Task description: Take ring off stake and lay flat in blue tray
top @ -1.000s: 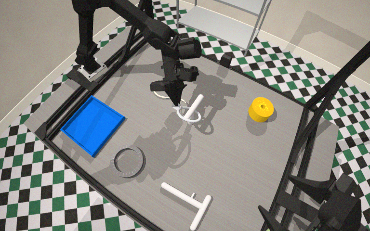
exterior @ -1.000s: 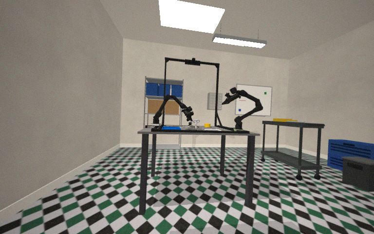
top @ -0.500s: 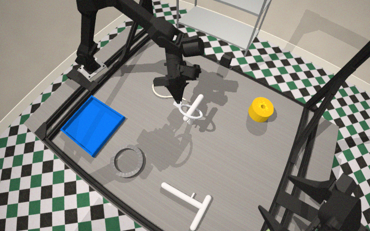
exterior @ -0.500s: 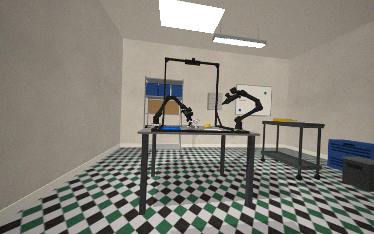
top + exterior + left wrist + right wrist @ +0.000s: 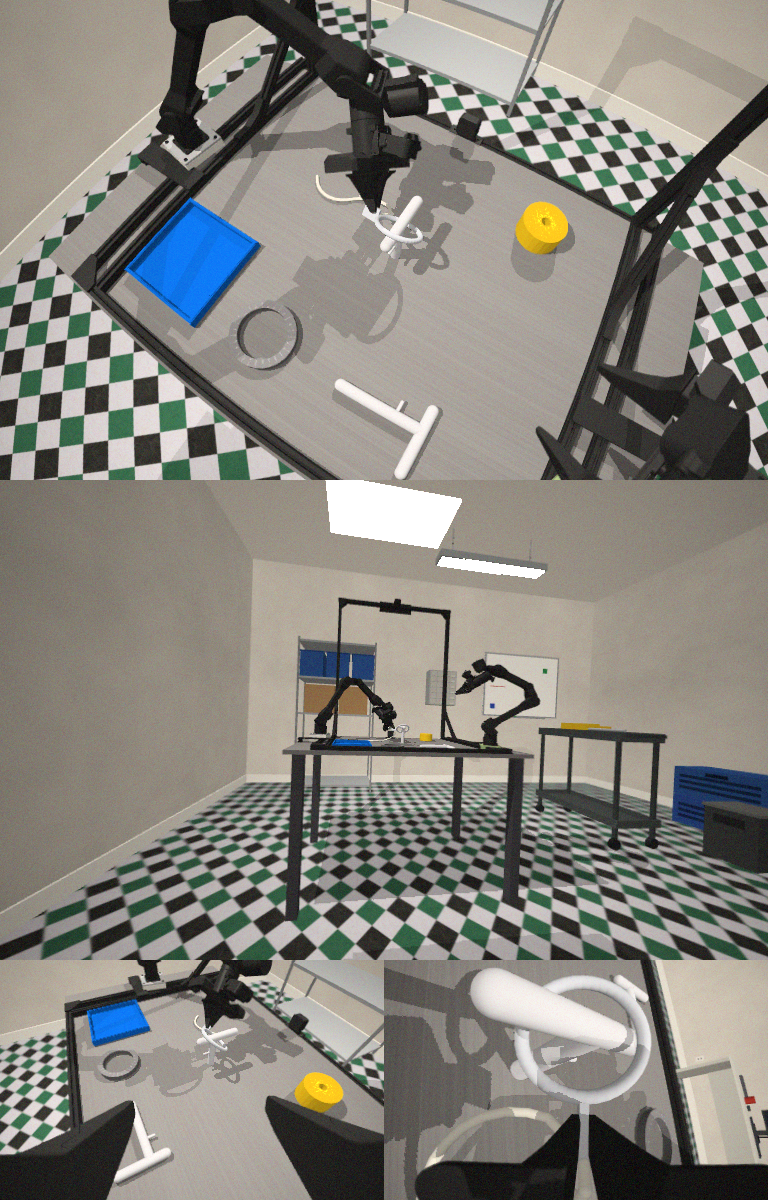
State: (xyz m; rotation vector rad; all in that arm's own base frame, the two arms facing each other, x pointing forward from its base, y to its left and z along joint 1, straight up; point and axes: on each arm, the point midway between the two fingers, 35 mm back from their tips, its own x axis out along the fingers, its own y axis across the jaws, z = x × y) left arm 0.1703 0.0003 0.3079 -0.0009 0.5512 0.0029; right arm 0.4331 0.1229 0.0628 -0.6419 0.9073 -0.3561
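Note:
The thin white ring (image 5: 419, 233) (image 5: 221, 1047) (image 5: 643, 1035) is tilted and still loops around the white stake (image 5: 408, 212) (image 5: 227, 1034) (image 5: 554, 1012), level with its thick crossbar. In the right wrist view one end of the bar lies over the ring's left side. Whether they touch I cannot tell. My right gripper (image 5: 372, 210) (image 5: 582, 1121) is shut on the ring's thin tab. My left gripper (image 5: 569, 399) (image 5: 200, 1105) is open and empty, high at the opposite side. The blue tray (image 5: 192, 260) (image 5: 117, 1022) lies flat, open side up, near the right arm's base.
A grey ring (image 5: 235, 333) (image 5: 135, 1062) lies beside the tray. A white T-shaped piece (image 5: 376, 403) (image 5: 144, 1135) lies flat near the table edge. A yellow cylinder (image 5: 538, 234) (image 5: 317, 1094) stands beyond the stake. A curved cream strip (image 5: 339, 199) (image 5: 524, 1112) lies beside the right gripper.

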